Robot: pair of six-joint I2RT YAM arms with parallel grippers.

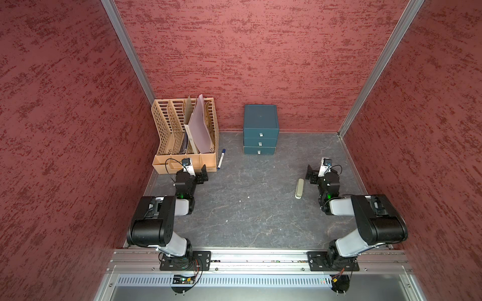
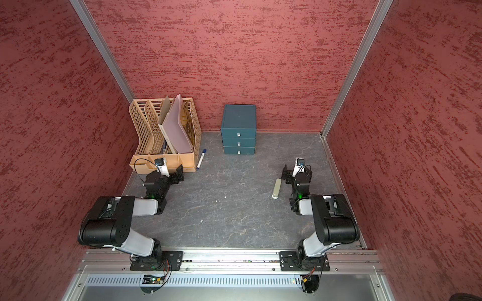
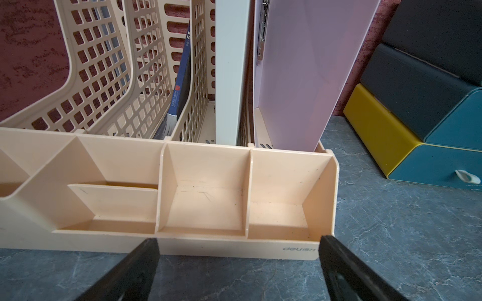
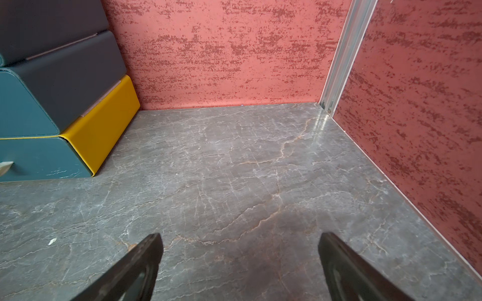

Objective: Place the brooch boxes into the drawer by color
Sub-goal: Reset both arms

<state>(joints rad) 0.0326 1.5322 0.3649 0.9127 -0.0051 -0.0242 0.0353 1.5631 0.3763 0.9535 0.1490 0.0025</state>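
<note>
The drawer [image 1: 260, 130] [image 2: 238, 130] is a dark teal chest of three tiers with small silver pulls, standing against the back wall. All three fronts look pushed in. Its lowest tier has a yellow side in the left wrist view [image 3: 375, 130] and the right wrist view [image 4: 101, 125]. No brooch boxes show in any view. My left gripper [image 1: 202, 174] [image 2: 178, 175] [image 3: 238, 242] is open and empty, just in front of the file rack. My right gripper [image 1: 311, 173] [image 2: 287, 173] [image 4: 240, 239] is open over bare tabletop, right of the drawer.
A tan slotted file rack [image 1: 180, 135] [image 3: 208, 198] with folders stands at the back left. A white marker pen with a blue cap [image 1: 221, 159] lies beside it. A slim beige bar [image 1: 300, 188] lies near the right gripper. Red walls enclose three sides.
</note>
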